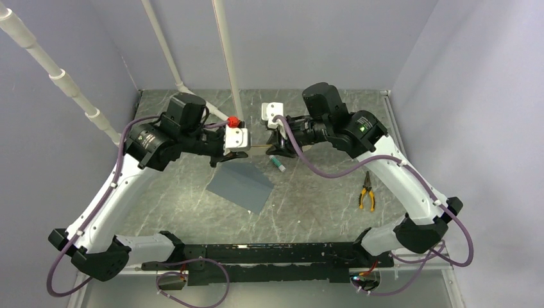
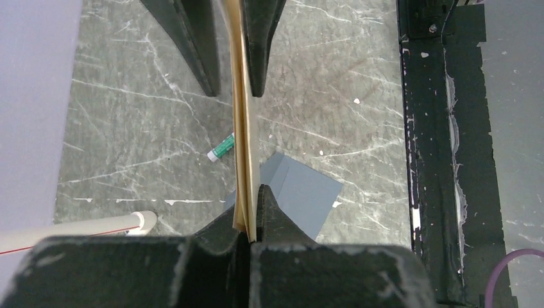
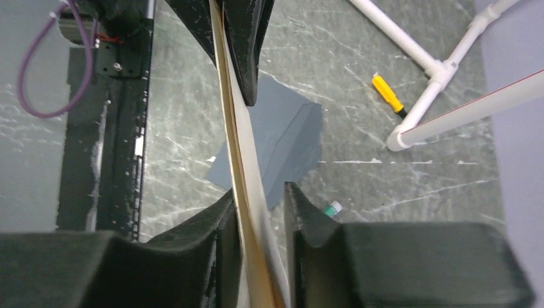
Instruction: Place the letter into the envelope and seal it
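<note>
The tan letter [image 2: 244,128] hangs edge-on, folded, in the air between my two grippers; in the top view it is only a thin line [image 1: 258,146]. My left gripper [image 2: 249,208] is shut on its near edge. My right gripper [image 3: 260,199] stands around the letter [image 3: 240,160] with its jaws apart: the sheet leans on the left finger and a gap shows at the right finger. The slate-grey envelope [image 1: 240,186] lies flat on the table below both grippers [image 1: 244,151] [image 1: 272,144]. It also shows in the left wrist view [image 2: 308,192] and the right wrist view [image 3: 282,128].
A green-capped glue stick [image 1: 277,162] lies just right of the envelope. Orange-handled pliers [image 1: 366,190] lie at the right. White pipes [image 3: 449,109] and a yellow tool [image 3: 387,93] are at the back. A black rail [image 1: 269,253] runs along the near edge.
</note>
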